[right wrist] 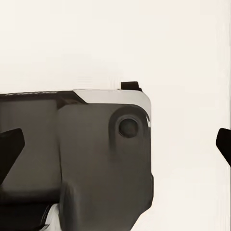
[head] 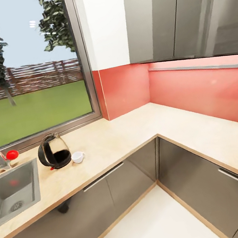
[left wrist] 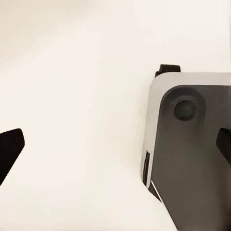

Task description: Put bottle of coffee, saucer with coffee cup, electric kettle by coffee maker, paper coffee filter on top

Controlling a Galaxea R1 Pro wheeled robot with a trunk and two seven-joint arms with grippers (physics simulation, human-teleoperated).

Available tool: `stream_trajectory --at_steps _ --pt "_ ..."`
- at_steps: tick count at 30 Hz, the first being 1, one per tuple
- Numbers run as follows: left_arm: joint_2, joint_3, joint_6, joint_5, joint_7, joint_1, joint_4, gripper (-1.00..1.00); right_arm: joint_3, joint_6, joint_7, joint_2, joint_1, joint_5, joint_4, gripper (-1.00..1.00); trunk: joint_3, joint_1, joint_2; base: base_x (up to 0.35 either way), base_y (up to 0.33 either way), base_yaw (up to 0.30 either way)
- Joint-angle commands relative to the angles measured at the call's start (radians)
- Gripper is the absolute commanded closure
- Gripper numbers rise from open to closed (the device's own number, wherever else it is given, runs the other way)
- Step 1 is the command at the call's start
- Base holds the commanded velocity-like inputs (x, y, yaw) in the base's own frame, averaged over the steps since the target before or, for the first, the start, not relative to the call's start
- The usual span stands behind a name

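— Where's everything? I see the electric kettle [head: 54, 151] on the tabletop [head: 111, 143] just past the sink [head: 12, 190], under the window [head: 25, 65], with the coffee cup [head: 77, 157] right beside it.

— No saucer under that cup, though. And both arms hang over the pale floor [left wrist: 72, 96] by the robot's own base [left wrist: 192, 159]: left end effector [left wrist: 115, 149] spread wide, right end effector [right wrist: 115, 149] the same, each holding nothing.

— So the risk?

— Reaching for the kettle could knock that little cup, it sits so close.
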Motion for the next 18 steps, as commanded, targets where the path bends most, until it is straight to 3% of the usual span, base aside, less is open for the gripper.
stream_trajectory --at_steps 1,12,18 --pt "0.000 0.008 0.003 -0.004 0.001 -0.001 -0.001 -1.00 0.009 0.000 -0.003 0.000 0.000 -0.009 -0.001 -1.00 -0.002 0.000 -0.002 -0.180 -0.227 0.277" --pt "0.000 0.009 0.003 -0.004 0.001 -0.001 -0.001 -1.00 0.010 0.000 -0.006 0.002 0.000 -0.007 -0.001 -1.00 -0.002 0.000 -0.002 -0.238 -0.165 0.278" --pt "0.000 0.010 0.003 -0.004 0.001 -0.001 -0.001 -1.00 0.011 0.000 -0.006 0.001 0.000 -0.007 -0.001 -1.00 -0.002 0.000 -0.002 -0.055 -0.028 0.278"
